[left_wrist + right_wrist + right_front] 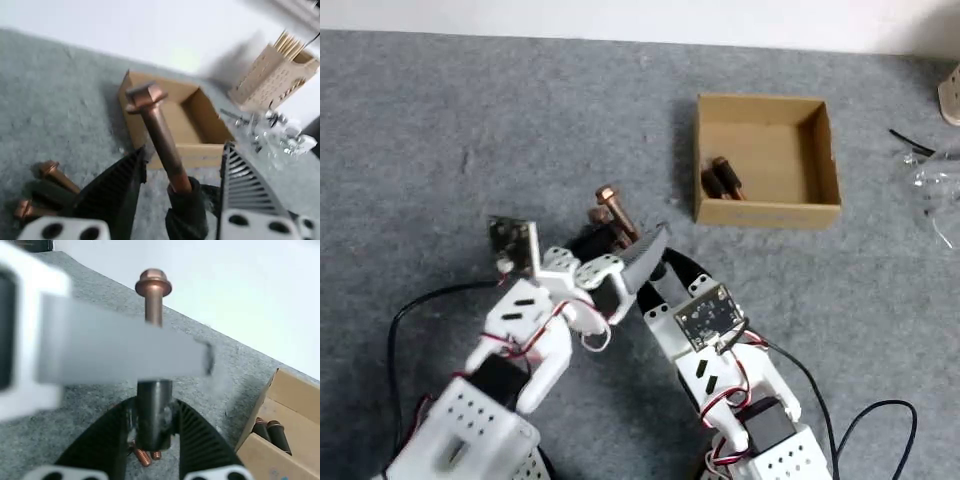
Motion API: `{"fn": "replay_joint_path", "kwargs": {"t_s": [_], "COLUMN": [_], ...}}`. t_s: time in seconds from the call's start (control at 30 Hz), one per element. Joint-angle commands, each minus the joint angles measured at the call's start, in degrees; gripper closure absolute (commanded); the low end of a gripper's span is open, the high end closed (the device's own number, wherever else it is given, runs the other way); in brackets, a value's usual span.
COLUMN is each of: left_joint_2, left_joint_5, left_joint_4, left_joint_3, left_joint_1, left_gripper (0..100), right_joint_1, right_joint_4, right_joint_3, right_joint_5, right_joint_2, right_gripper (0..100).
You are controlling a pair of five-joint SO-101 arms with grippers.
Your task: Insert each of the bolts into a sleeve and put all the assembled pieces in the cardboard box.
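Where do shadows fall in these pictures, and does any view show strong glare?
High view: the cardboard box throws a soft shadow on the carpet, on its left in the picture; no glare. Left wrist view: the stick holder casts a grey shadow on the white wall. Right wrist view: even light; the sleeve in the right claw looks dark, the bolt shines faintly.

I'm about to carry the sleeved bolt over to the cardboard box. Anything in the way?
Nothing lies on the carpet between the sleeve, held by the right end effector, and the cardboard box. The left end effector stands open around the bolt, its fingers on either side of it.
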Motion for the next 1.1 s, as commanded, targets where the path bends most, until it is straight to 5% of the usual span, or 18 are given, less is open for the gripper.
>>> {"fn": "replay_joint_path", "kwargs": {"t_s": [0.0,0.2,0.5,1.07], "left_joint_2": [9.3,11.3,11.7,11.7], "left_joint_5": [-0.1,-0.4,-0.4,-0.4], "left_joint_4": [-5.8,-8.5,0.7,4.4], "left_joint_3": [-4.2,-6.5,-18.3,-12.4], "left_joint_1": [-0.1,0.3,4.7,4.4], "left_gripper": [77,77,77,77], "right_joint_1": [1.3,1.3,3.6,4.1], "right_joint_4": [-0.3,-0.4,-0.6,-0.6], "right_joint_3": [5.8,5.8,5.8,5.8], "right_joint_5": [-0.5,-0.5,-0.5,-0.5], "right_joint_2": [-1.0,-1.0,-1.0,-1.0], "right_gripper": [99.3,99.3,99.3,99.3]}}
